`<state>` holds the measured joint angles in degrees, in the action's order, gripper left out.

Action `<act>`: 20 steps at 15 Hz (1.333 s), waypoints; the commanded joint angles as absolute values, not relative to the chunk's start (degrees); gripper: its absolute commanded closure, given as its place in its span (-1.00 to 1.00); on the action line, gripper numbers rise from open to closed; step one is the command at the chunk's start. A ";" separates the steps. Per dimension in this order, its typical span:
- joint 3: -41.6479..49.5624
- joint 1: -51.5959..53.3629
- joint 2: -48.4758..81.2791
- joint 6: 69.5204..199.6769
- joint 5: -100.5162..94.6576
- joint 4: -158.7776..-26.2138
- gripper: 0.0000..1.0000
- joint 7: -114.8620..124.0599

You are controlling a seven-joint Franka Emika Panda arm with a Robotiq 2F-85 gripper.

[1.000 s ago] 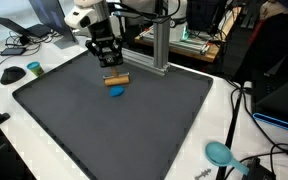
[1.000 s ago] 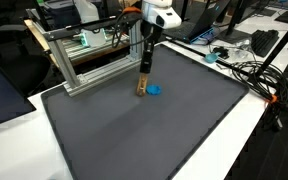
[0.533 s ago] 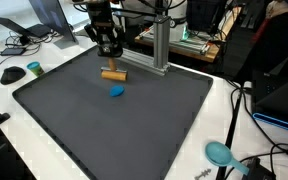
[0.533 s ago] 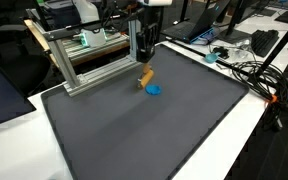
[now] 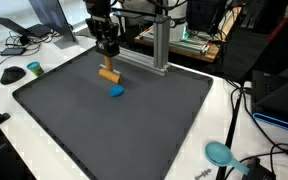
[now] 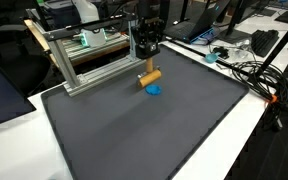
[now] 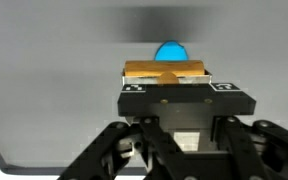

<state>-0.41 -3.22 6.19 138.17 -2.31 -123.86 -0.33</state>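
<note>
Wooden piece: short tan wooden cylinder (image 5: 108, 73), hanging level from the fingers and apparently clear of the mat, held by its upright handle.
Gripper: black two-finger gripper (image 5: 108, 62) pointing straight down. Its jaws are closed tight on the handle of the cylinder, which the wrist view shows lying crosswise beyond the fingertips.
Blue piece: small blue rounded object (image 5: 116, 91) lying on the mat near the cylinder but apart from it.
Mat: dark grey flat mat (image 5: 134, 130) spread under the arm as the work surface.
Frame: aluminium bar frame (image 6: 94, 72) standing along the mat's edge, beside the gripper.
</note>
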 commanded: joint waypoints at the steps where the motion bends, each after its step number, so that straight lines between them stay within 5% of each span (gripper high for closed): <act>1: -0.87 -1.36 2.92 147.51 0.84 -126.95 0.57 4.03; 2: 0.03 -1.84 6.03 143.20 -1.56 -124.46 0.07 2.75; 6: -0.48 -0.96 5.12 146.35 -0.55 -125.12 0.07 3.72; 7: -0.45 -0.97 5.01 146.37 -0.52 -125.25 0.57 3.73; 20: 2.07 0.29 9.59 134.86 -3.80 -119.81 0.57 24.89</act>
